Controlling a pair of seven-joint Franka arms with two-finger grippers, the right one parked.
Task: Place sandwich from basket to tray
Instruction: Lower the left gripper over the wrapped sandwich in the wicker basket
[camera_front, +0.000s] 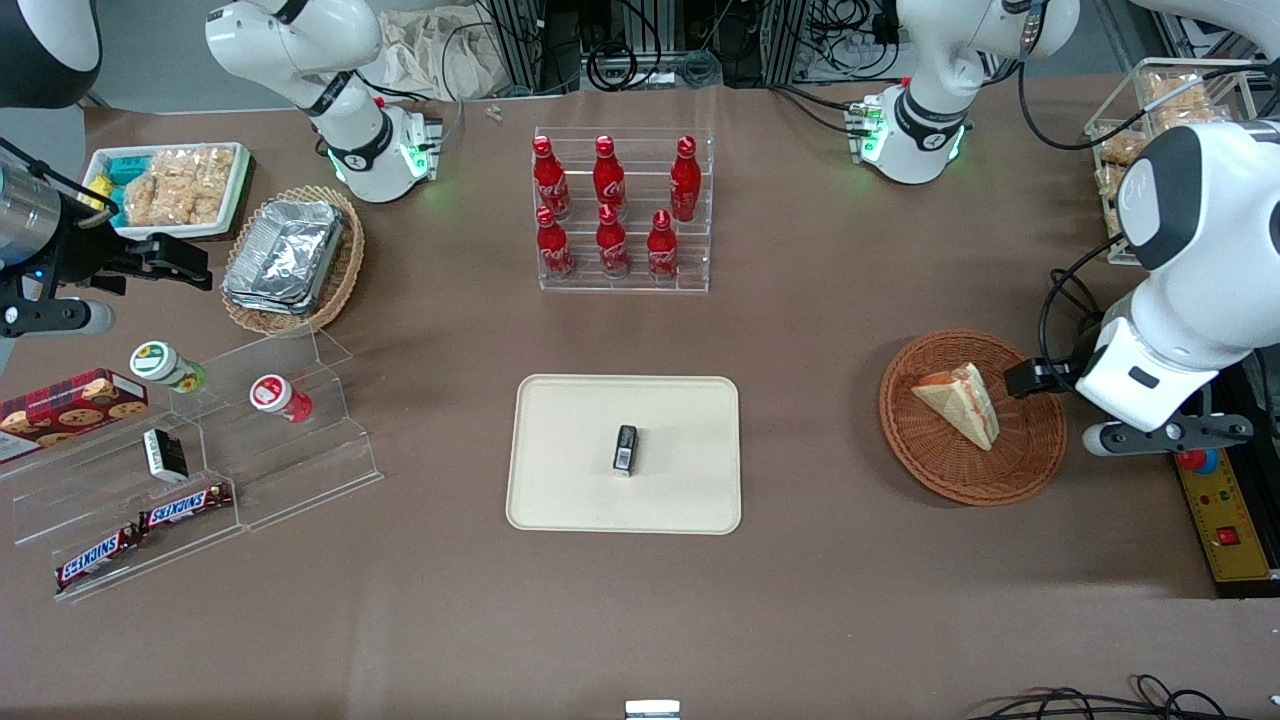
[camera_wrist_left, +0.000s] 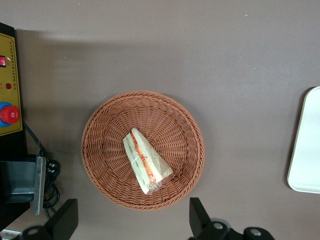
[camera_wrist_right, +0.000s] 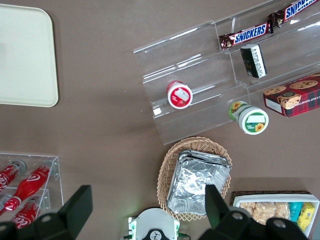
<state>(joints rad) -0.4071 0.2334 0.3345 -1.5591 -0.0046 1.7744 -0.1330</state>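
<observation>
Crowding tray (camera_front: 560, 480): small dark packet (camera_front: 625, 449)

Front overview — wrist views straight down

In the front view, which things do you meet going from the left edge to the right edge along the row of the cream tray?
Clear acrylic stepped shelf → flat cream rectangular tray → small black packet on it → round reddish-brown wicker basket → triangular tan sandwich in it → left arm's gripper.
</observation>
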